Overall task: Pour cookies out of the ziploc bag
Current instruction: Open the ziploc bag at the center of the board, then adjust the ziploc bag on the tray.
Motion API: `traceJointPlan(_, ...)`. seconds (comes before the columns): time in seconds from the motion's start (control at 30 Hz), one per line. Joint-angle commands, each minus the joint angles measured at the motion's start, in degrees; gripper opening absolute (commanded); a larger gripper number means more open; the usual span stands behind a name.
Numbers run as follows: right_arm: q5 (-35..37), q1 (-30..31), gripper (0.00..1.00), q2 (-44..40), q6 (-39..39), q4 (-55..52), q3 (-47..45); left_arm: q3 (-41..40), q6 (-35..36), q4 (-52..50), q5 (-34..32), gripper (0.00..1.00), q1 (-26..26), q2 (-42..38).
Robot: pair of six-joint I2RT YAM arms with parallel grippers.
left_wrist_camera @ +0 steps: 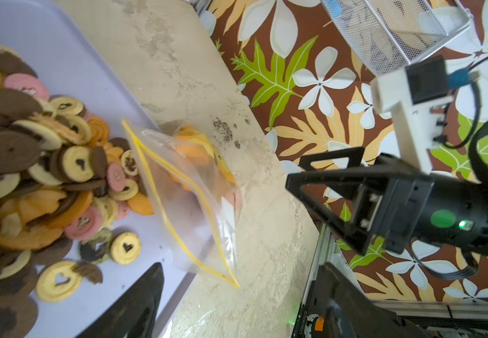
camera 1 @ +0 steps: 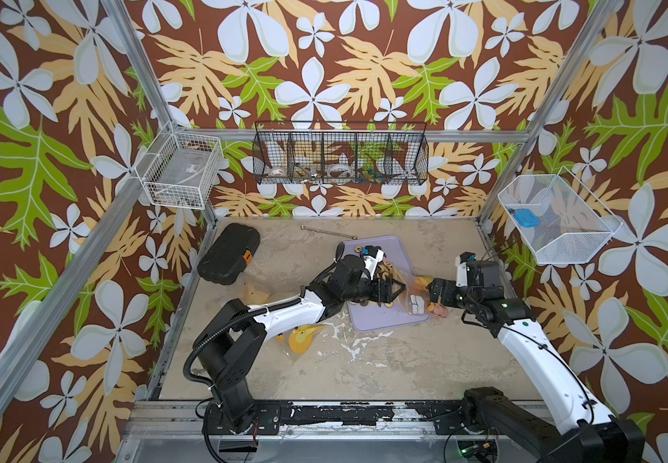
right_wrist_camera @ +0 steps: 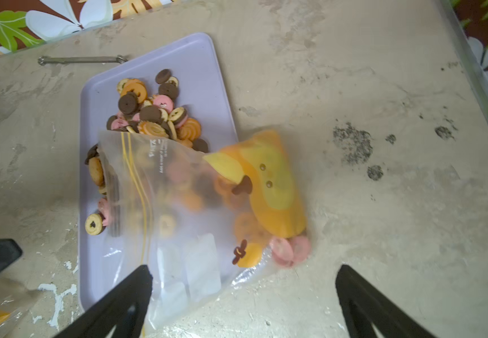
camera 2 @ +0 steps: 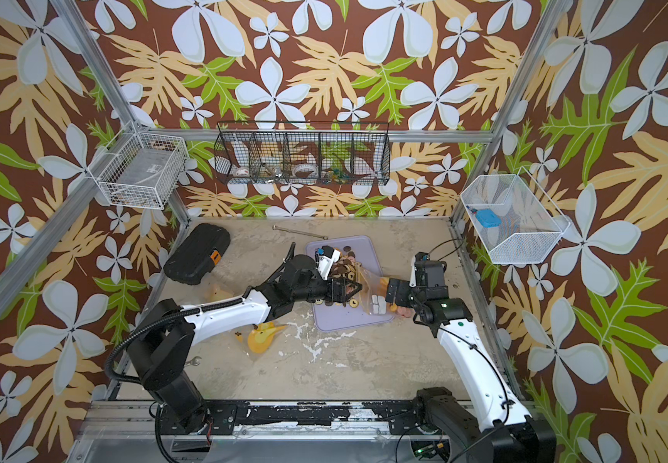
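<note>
The right hand (right_wrist_camera: 244,270) is standing wide open and the left hand is closing, both gripping nothing. The limp, clear, yellow-zipped ziploc bag (right_wrist_camera: 178,204) is lying half across the lavender tray (right_wrist_camera: 201,73), beside heaped small round cookies (right_wrist_camera: 149,111), with some sitting inside it. The film is probably slippery and the contents brittle, so it is likely best pinched at its bottom corners.

1. Brown wallpaper (camera 1: 324,60) with white flowers, tan and green leaves covers every wall.
2. Black wire basket (camera 1: 340,160) hangs at twelve o'clock, white grid basket (camera 1: 176,192) at ten, white mesh basket (camera 1: 565,244) at two.
3. Mottled beige tabletop (camera 1: 364,373), flecked white.
</note>
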Motion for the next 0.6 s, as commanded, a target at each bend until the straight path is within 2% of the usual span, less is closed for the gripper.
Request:
traceJointPlan(0.0, -0.8, -0.2, 1.0, -2.4, 4.1, -1.4, -2.7, 4.2, 1.5, -5.2, 0.2, 0.8, -0.6, 2.6)
traceJointPlan(0.23, 4.7, -0.4, 1.0, -4.9, 4.9, -3.5, -1.7, 10.5, 0.8, -10.9, -0.8, 0.74, -2.3, 7.9)
traceJointPlan(0.37, 4.8, -1.1, 1.0, -5.2, 5.1, -4.5, -1.7, 12.4, 0.3, -13.3, -1.8, 0.69, -2.9, 10.5)
traceJointPlan(0.57, 5.3, -1.3, 1.0, -6.7, 5.7, -4.8, -1.8, 16.7, 0.7, -15.5, -0.8, 0.69, -4.0, 14.7)
